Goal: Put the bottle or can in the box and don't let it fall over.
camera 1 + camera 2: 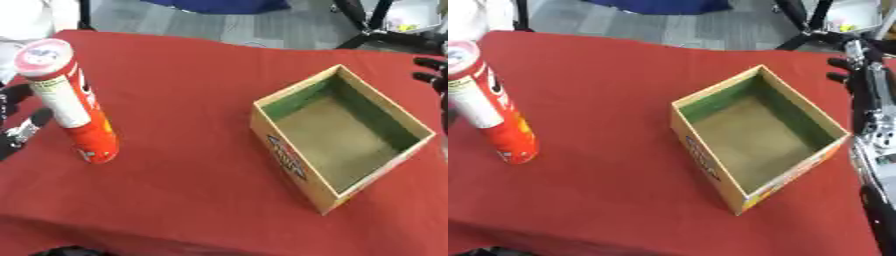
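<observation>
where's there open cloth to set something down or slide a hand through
The widest bare patch of red cloth lies between the tall can and the open box. The near strip is free too. It is tight at the left edge by the left hand and right of the box by the right hand.

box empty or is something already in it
Empty: the box is open on top, and only its bare brown floor and green inner walls show.

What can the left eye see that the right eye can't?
Only the left eye view shows the left hand, just behind the can at the left edge, and the can's whole lid. Only the right eye view shows the right arm running down beside the box. Both show the red can standing upright on the red table, the open, empty box, and the right hand past the box's far right corner.
</observation>
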